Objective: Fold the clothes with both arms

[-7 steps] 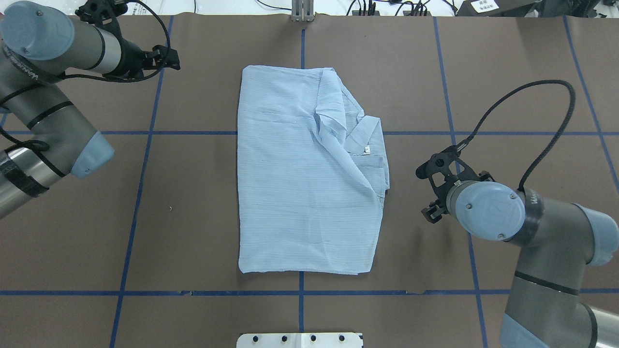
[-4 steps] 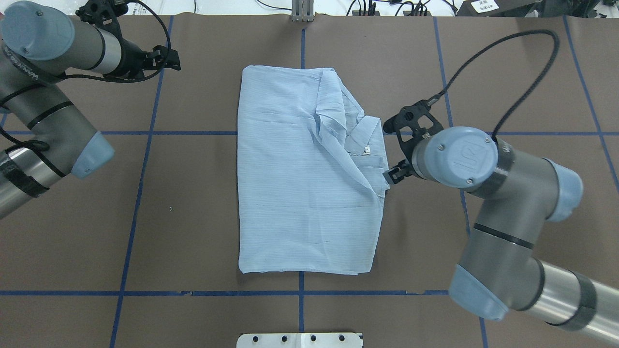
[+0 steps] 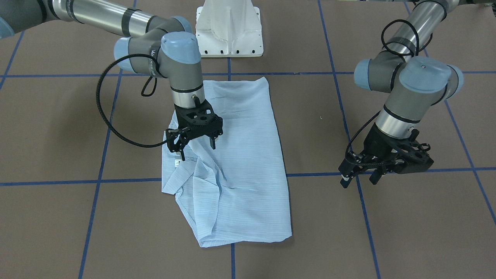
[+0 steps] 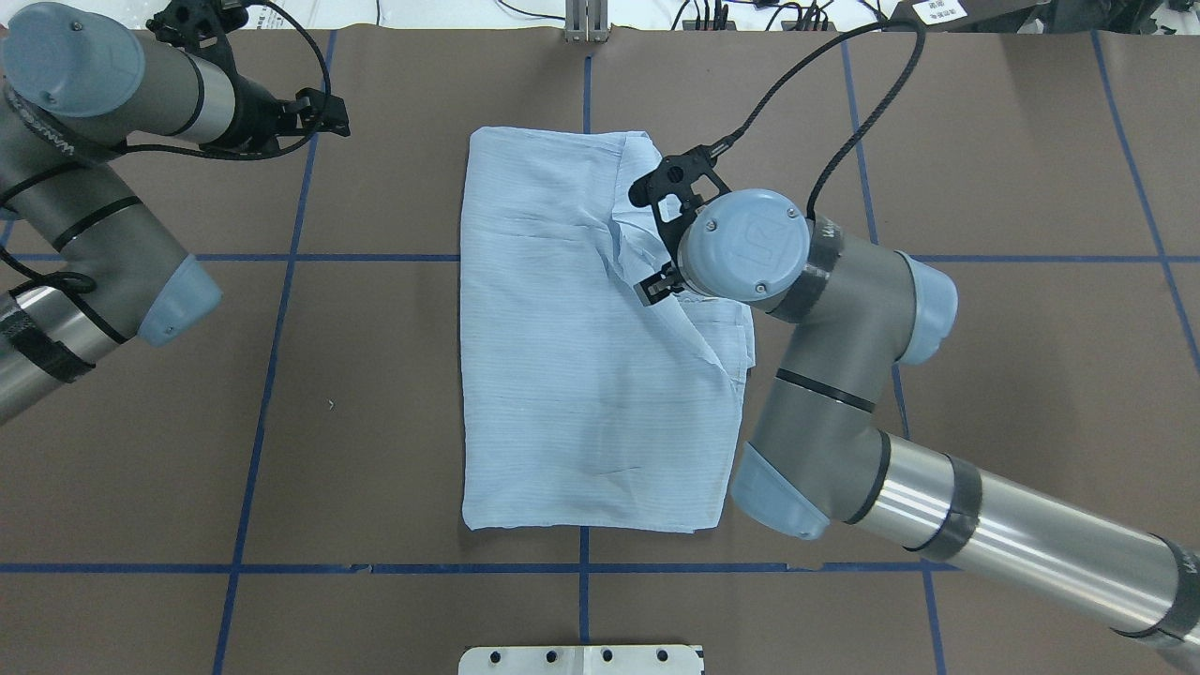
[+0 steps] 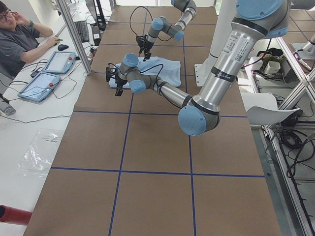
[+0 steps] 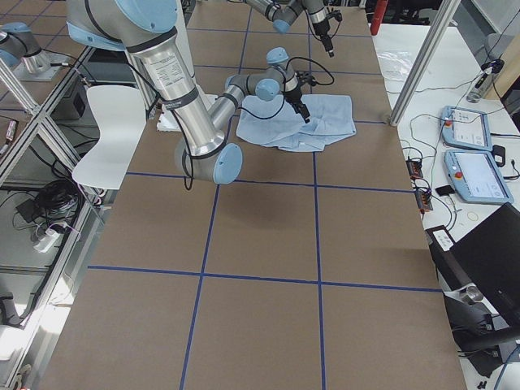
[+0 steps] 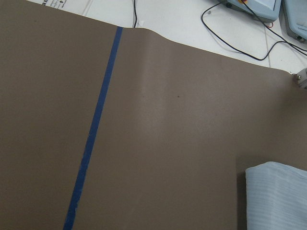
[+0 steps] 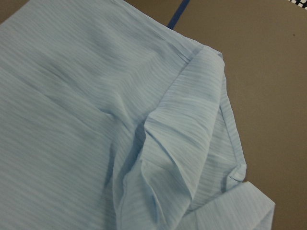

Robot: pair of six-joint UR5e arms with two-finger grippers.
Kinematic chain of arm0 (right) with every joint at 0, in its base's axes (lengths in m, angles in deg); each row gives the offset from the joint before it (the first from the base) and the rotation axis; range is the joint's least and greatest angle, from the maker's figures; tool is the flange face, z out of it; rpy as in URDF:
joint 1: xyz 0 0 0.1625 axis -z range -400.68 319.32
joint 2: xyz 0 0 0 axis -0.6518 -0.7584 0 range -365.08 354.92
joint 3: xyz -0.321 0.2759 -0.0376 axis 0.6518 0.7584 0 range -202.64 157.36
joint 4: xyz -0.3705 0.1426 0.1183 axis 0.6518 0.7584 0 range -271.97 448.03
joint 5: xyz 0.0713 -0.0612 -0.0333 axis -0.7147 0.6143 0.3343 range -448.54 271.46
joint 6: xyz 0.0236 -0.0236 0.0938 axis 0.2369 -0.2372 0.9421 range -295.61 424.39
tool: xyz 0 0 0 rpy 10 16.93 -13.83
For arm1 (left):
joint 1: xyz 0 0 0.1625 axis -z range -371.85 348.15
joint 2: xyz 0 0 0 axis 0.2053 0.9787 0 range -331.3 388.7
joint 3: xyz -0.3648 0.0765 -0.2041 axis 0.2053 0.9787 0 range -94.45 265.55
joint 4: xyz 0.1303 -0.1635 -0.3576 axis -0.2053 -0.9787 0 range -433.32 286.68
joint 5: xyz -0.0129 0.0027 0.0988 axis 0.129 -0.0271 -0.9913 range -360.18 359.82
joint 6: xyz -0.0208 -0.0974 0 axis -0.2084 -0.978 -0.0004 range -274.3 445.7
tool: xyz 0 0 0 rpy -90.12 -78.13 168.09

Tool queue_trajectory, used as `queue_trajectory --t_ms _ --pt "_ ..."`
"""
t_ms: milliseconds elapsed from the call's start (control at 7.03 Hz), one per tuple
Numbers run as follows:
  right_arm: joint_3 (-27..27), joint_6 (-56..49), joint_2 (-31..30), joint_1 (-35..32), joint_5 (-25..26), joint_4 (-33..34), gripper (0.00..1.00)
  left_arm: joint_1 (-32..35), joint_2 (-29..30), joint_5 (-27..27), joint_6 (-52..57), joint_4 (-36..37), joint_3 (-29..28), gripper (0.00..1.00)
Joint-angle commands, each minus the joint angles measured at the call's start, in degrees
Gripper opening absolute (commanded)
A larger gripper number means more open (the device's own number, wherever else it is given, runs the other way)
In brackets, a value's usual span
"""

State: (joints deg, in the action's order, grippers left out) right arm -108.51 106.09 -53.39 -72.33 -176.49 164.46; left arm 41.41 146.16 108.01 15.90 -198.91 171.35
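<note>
The shirt [image 4: 562, 375] lies mid-table, already folded to a long rectangle. I judge the step in hand to be a reach for its far right part, where a rumpled ridge [image 8: 177, 158] stands up beside the collar [image 3: 173, 176]. The right fingers [image 3: 212, 142] are spread and hang directly over that ridge. Whether the tips touch the cloth, I cannot tell.

The left fingers [image 3: 373, 177] are also spread and hold nothing. They sit well apart from the shirt, off its far left corner.

The next move, as I read it, calls for the right fingers to drop and pinch all the bunched layers together. If they catch only the top one, the fold may pull open. A crosswise fold would also need the left arm [image 4: 103, 225] to come in and take the far left corner.

The shirt's left and near edges run straight, but the right edge is uneven, with the collar poking out. There is bare table [image 4: 375, 422] on every side of the shirt. The right arm [image 4: 825, 394] hangs over the near right corner, so a lift there has less room.
</note>
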Motion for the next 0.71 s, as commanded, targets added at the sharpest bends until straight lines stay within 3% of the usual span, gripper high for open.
queue_trajectory --t_ms 0,142,285,427,569 --pt "7.71 1.81 3.57 -0.08 -0.03 -5.14 0.79 0.0 -0.12 0.0 0.19 0.0 -0.19 1.0" --pt "8.26 1.72 3.66 -0.08 -0.03 -5.24 0.51 0.0 -0.12 0.09 0.28 0.0 -0.37 1.0" --pt "9.13 1.81 3.66 -0.08 -0.03 -5.24 0.34 0.0 -0.03 0.09 0.28 -0.09 -0.45 1.0" --pt "9.14 1.81 3.32 -0.08 -0.03 -5.24 0.3 0.0 -0.03 0.09 0.28 -0.18 -0.46 1.0" --pt "9.14 1.81 3.14 -0.34 -0.11 -5.24 0.0 0.0 -0.03 0.09 0.28 -0.18 -0.46 1.0"
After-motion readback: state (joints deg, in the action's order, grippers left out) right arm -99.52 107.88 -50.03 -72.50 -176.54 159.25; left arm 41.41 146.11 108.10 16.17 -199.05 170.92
